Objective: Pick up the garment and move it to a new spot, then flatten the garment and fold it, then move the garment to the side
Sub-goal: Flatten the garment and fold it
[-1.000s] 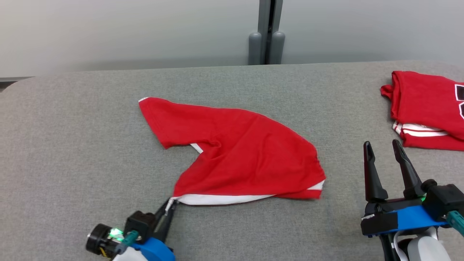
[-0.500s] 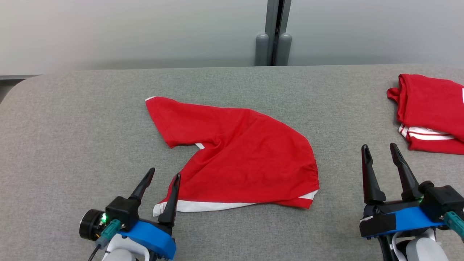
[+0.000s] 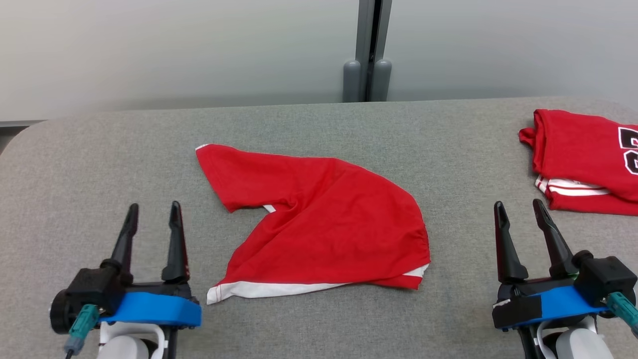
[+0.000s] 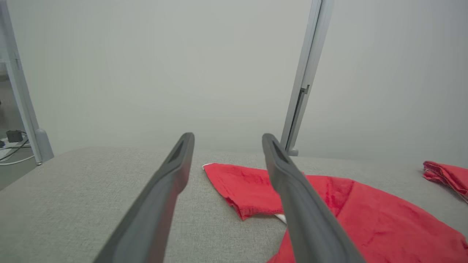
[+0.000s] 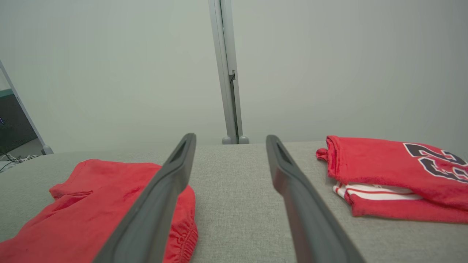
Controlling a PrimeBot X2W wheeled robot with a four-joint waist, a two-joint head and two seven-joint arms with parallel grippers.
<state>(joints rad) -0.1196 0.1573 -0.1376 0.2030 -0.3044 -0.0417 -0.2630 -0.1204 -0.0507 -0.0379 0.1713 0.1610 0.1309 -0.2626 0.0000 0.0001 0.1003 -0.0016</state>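
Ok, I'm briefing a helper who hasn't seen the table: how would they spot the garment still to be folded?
Start at the grey table and look to its middle. The garment lies there spread out and rumpled, red with a white hem along its near edge. Unlike the folded red pile at the far right, it shows no black number.

A grey fabric-covered table (image 3: 99, 149) carries a rumpled red garment (image 3: 324, 219) with white trim at centre frame and a folded red jersey (image 3: 578, 154) at the right edge.
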